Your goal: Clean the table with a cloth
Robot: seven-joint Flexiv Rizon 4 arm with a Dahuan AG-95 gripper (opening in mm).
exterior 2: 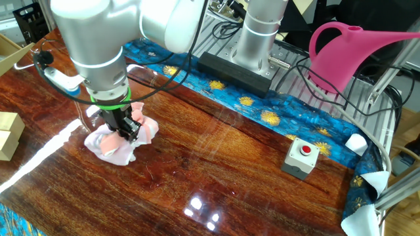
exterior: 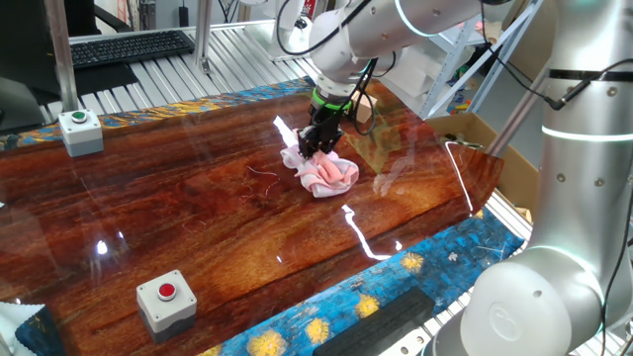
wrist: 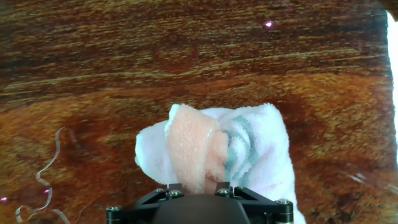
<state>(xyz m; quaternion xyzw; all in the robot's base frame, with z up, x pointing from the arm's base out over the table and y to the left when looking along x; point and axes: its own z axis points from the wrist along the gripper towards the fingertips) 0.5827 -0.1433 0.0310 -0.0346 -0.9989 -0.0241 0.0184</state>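
Note:
The cloth [exterior: 323,169], a crumpled pink and white rag, lies on the glossy reddish-brown table [exterior: 198,208] near its middle. My gripper [exterior: 318,144] comes straight down onto the cloth and is shut on a raised fold of it. The other fixed view shows the cloth [exterior 2: 115,143] bunched around the gripper [exterior 2: 126,131] on the table [exterior 2: 230,177]. In the hand view the cloth [wrist: 249,149] fills the space in front of the gripper [wrist: 196,186], with a pink fold pinched between the jaws; the table [wrist: 124,74] lies behind it.
A grey box with a red button [exterior: 166,300] sits near the front edge, and one with a green button [exterior: 80,130] at the back left. A wooden block [exterior 2: 8,134] and a cardboard box [exterior: 475,138] stand at the table's end. Thin curly shavings [wrist: 43,186] lie beside the cloth.

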